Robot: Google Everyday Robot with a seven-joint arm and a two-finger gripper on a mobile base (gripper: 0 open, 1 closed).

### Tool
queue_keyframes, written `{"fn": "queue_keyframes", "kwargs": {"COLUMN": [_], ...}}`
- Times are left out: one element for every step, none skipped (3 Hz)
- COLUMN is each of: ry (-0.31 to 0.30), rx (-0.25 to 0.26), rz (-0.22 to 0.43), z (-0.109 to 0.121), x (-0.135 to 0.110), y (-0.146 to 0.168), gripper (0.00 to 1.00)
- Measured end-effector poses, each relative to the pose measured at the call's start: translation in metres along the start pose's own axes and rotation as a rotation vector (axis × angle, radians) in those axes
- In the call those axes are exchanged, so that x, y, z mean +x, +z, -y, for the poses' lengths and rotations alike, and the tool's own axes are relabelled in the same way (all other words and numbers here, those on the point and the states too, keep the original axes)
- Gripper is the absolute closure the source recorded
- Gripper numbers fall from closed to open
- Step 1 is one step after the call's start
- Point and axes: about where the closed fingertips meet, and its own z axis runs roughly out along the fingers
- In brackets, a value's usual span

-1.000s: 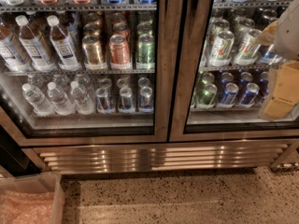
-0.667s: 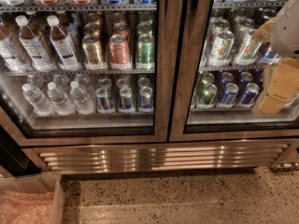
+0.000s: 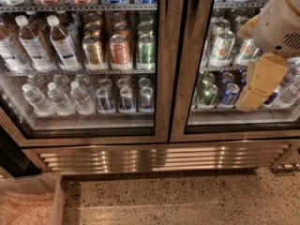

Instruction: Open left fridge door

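The fridge (image 3: 159, 157) fills the view, with a louvred steel grille along its base and shelves of cans and bottles behind glass. The left fridge door (image 3: 162, 78) lies flush with the frame, its right steel edge meeting the right door (image 3: 193, 78) at the centre. My gripper (image 3: 247, 102), tan below a white wrist (image 3: 281, 22), hangs at the right edge of the view in front of the right door's glass. It points down and to the left, well right of the centre seam. It holds nothing that I can see.
A translucent plastic bin (image 3: 29, 198) sits on the speckled floor (image 3: 187, 196) at the lower left, close to the fridge's base. A dark gap (image 3: 9, 158) shows to the left of the fridge.
My gripper has moved a little to the left across the right door's glass. The doors have not moved.
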Motion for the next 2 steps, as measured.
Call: {"fn": "queue_keyframes", "kwargs": {"ry": [0.019, 0.060], "rx": [0.015, 0.062], "rz": [0.024, 0.095], "z": [0.001, 0.011], "x": [-0.003, -0.026], "y": [0.004, 0.009], "gripper": [0.00, 0.00]}}
